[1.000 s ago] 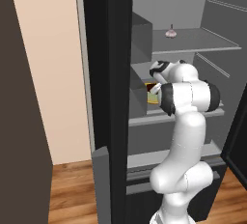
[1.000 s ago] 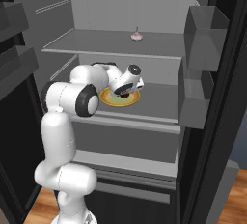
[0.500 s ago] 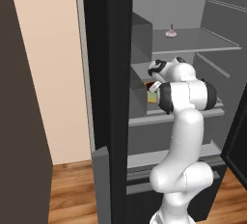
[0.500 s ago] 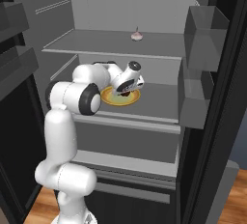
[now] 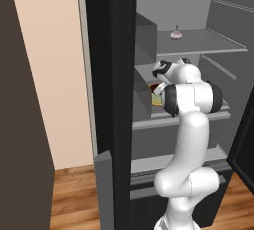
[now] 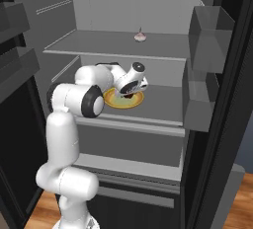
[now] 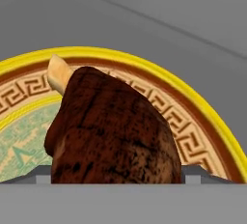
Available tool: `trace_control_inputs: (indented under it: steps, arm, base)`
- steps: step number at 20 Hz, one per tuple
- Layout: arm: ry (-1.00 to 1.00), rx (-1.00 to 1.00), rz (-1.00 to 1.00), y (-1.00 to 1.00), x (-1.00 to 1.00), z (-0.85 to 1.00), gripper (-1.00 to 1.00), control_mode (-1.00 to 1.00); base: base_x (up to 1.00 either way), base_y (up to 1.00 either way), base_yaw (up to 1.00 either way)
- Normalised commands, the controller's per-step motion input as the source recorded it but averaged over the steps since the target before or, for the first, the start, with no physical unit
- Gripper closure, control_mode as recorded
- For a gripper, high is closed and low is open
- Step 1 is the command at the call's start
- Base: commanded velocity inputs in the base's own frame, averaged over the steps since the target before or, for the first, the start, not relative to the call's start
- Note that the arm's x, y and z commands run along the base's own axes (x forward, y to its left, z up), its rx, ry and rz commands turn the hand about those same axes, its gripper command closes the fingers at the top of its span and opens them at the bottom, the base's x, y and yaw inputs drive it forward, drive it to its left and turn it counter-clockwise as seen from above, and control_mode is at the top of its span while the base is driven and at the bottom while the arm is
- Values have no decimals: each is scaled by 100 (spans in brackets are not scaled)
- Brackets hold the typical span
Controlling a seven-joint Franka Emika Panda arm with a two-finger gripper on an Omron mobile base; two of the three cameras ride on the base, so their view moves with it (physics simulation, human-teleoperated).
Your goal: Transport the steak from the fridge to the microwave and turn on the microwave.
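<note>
Inside the open fridge [image 6: 217,124], the robot's gripper [image 6: 129,93] hangs low over the steak [image 7: 113,131], which lies on a yellow-rimmed plate [image 6: 114,103] on the middle shelf [image 6: 163,109]. Whether its fingers are clenched or released cannot be told. A small pink item [image 6: 140,36] sits on the shelf above.

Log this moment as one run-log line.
phase: reaching for steak | gripper: over yellow-rimmed plate, grip unclear | location: fridge middle shelf

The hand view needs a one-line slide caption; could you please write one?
Close-up of the steak lying on a yellow-rimmed plate on a grey fridge shelf.
</note>
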Motion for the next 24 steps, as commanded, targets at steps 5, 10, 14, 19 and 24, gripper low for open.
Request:
trace_control_inputs:
  steps: [5, 10, 14, 19, 24]
  arm:
    - [-14, 0, 0, 0, -34, 0, 100, -100]
    - [-12, 0, 0, 0, -64, 3, 100, -100]
    - [-17, 0, 0, 0, -60, 44, 100, -100]
    - [-10, 0, 1, 0, -66, 42, 100, -100]
    - [0, -1, 6, 1, -62, 43, 100, -100]
  base:
    - [0, 0, 0]
    - [0, 0, 0]
    - [0, 0, 0]
    - [0, 0, 0]
    - [0, 0, 0]
